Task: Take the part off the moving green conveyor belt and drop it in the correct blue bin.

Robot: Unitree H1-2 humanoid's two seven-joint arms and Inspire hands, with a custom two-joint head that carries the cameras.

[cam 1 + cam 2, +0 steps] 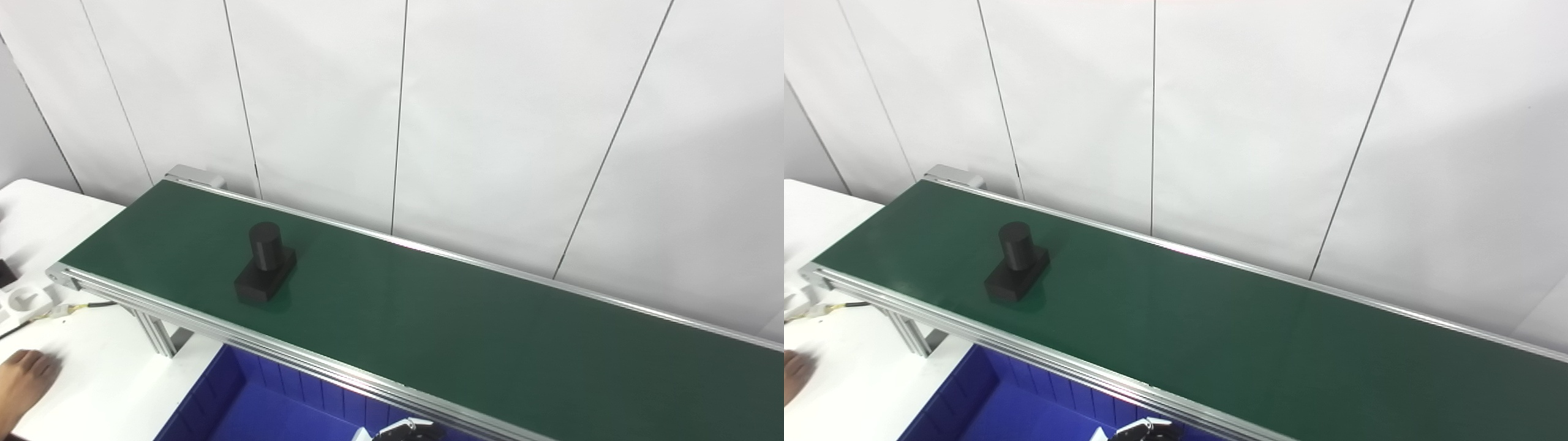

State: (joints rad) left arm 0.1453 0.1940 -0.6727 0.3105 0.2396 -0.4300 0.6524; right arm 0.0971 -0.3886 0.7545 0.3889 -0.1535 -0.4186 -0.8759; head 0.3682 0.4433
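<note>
Sitting upright on the green belt (429,318) near its left end: the black part (264,264), well up-left of the one robot hand (409,432) peeking at the bottom edge over the blue bin (269,410). It's part open; impossible telling which arm.

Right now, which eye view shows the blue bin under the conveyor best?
The left eye view: more of the blue bin shows, with its ribbed far wall and left wall below the conveyor belt. The right eye view shows the same bin, cropped tighter at the bottom edge.
</note>
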